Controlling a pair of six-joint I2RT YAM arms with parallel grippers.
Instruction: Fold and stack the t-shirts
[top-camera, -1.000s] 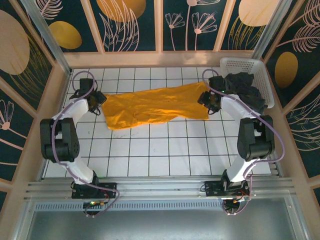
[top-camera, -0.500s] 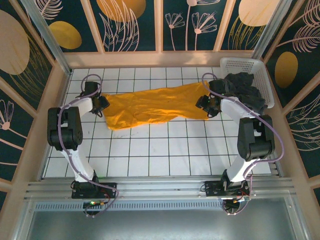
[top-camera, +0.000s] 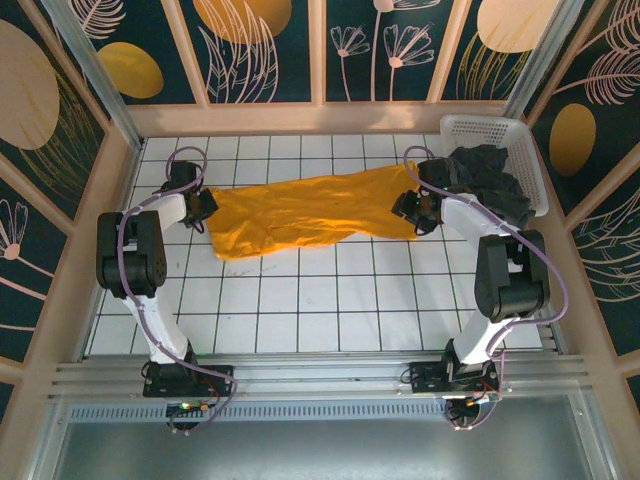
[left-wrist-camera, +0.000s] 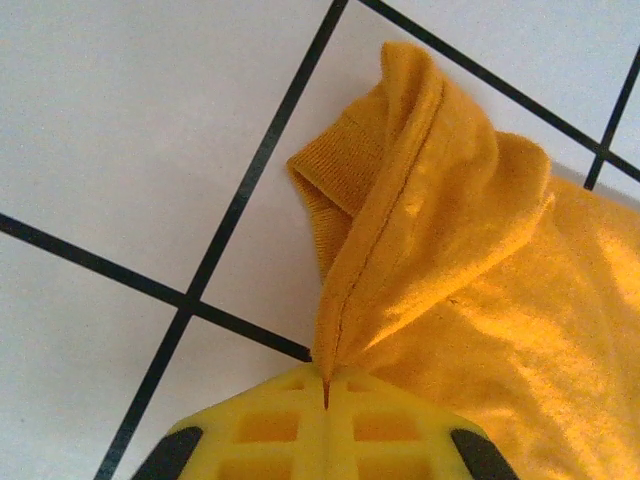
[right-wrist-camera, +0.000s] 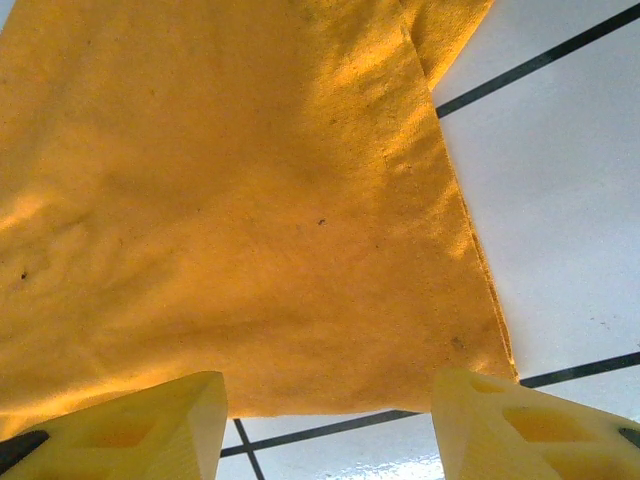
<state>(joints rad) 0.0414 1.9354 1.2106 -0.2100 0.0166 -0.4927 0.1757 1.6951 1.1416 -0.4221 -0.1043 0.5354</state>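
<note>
The orange-yellow t-shirt (top-camera: 310, 210) lies spread and wrinkled across the far tiles. My left gripper (top-camera: 205, 208) sits at its left end. In the left wrist view its yellow jaws are shut (left-wrist-camera: 325, 385), pinching a raised fold of the orange t-shirt (left-wrist-camera: 430, 230) beside a ribbed edge. My right gripper (top-camera: 408, 212) is at the shirt's right end. It stands open (right-wrist-camera: 330, 420), with its fingers (right-wrist-camera: 140, 425) straddling the orange t-shirt's hem (right-wrist-camera: 330, 400) and nothing between them. A dark charcoal t-shirt (top-camera: 490, 180) is heaped in the basket.
A white lattice basket (top-camera: 480, 125) stands at the far right corner, close behind my right arm. Wooden walls ring the white tiled table (top-camera: 300, 300). Bare tiles lie in front of the shirt.
My left gripper has closed onto the shirt's left edge, and the left arm's elbow has swung back and toward the far side. The right gripper has hardly moved.
</note>
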